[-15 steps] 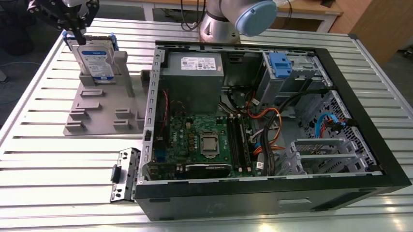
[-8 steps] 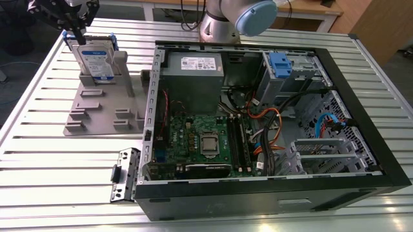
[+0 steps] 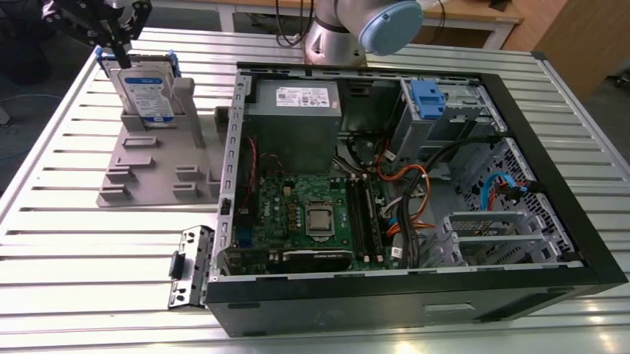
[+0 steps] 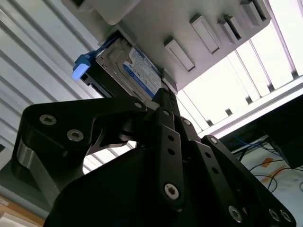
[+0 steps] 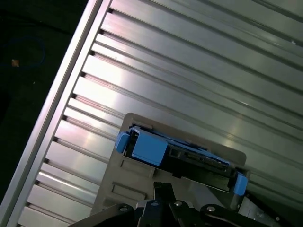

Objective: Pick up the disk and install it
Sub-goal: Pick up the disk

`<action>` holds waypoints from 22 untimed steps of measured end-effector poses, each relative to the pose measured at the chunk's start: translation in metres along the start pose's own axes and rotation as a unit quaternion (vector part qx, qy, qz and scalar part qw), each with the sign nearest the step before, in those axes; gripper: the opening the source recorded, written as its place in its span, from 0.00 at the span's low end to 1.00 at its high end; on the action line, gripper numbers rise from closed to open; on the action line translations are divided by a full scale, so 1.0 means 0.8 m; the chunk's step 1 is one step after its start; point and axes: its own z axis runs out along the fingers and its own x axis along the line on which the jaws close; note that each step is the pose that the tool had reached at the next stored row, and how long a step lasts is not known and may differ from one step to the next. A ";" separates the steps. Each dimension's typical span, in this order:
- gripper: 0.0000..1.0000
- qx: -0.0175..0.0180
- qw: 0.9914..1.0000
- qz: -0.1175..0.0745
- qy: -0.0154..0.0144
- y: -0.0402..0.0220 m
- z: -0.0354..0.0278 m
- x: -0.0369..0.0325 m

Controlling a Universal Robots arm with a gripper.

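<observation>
The disk [image 3: 146, 88] stands upright on edge in a grey slotted holder [image 3: 147, 173] at the exterior view's left, silver with a white-and-blue label and a blue bracket. My gripper [image 3: 120, 51] hangs just over the disk's top edge, its black fingers drawn together with nothing between them. In the second wrist view the gripper [image 4: 164, 94] narrows to a tip against the disk [image 4: 128, 71]. The first wrist view looks down on the disk's [image 5: 182, 153] top edge, with the gripper [image 5: 162, 187] just beside it over the holder [image 5: 120, 177].
An open computer case [image 3: 414, 299] lies on the slatted metal table [image 3: 59, 251], holding a grey power supply [image 3: 293, 110], a motherboard [image 3: 305, 214] and a grey drive cage [image 3: 462, 103] with a blue latch [image 3: 426, 96]. The arm's base [image 3: 340, 37] stands behind the case.
</observation>
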 end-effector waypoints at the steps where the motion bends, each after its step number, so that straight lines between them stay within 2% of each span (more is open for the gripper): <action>1: 0.10 0.000 1.000 -0.004 0.000 0.0000 0.0000 0.0000; 6: 0.10 -0.001 1.000 -0.024 0.000 0.0000 0.0000 0.0000; 12: 0.10 -0.001 0.999 -0.046 0.001 0.0000 0.0000 0.0000; 22: 0.10 -0.002 0.997 -0.083 0.001 0.0000 0.0000 0.0000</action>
